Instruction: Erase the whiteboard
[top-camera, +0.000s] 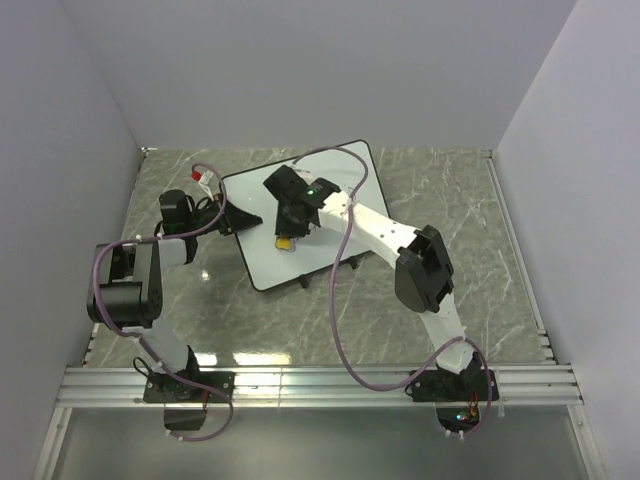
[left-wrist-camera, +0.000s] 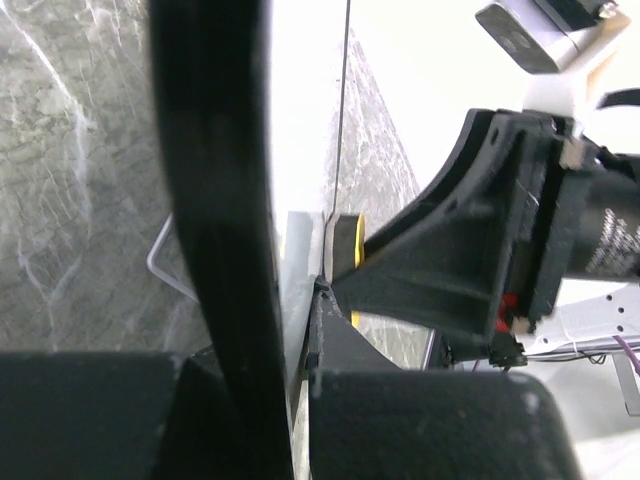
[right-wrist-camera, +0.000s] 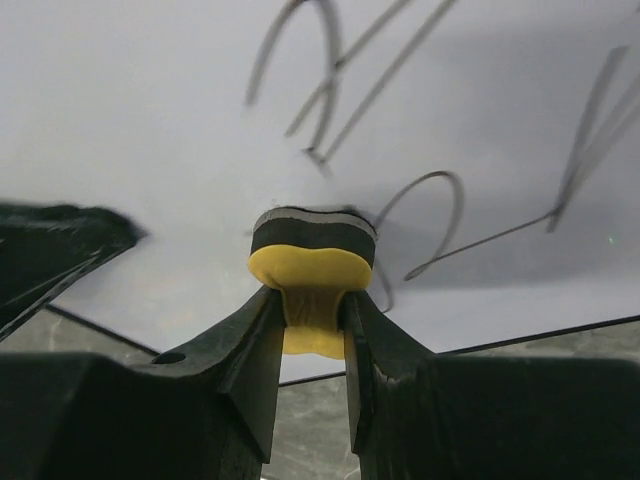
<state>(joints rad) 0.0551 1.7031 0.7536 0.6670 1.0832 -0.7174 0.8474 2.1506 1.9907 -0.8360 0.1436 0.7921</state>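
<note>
The whiteboard (top-camera: 320, 190) lies askew on the marble table, white with a thin black frame. My right gripper (top-camera: 287, 235) stands over its near-left part, shut on a small yellow eraser (right-wrist-camera: 310, 265) whose dark felt face presses on the whiteboard (right-wrist-camera: 150, 120). Dark scribbles (right-wrist-camera: 330, 90) run just beyond the eraser. My left gripper (top-camera: 240, 222) is shut on the board's left edge. In the left wrist view the whiteboard (left-wrist-camera: 305, 120) shows edge-on between my left gripper's (left-wrist-camera: 295, 300) jaws, with the eraser (left-wrist-camera: 350, 245) behind it.
Two small black feet (top-camera: 305, 280) stick out from the board's near edge. Grey walls close the table in on the left, back and right. A purple cable (top-camera: 335, 330) loops off the right arm, over the board and the table in front of it.
</note>
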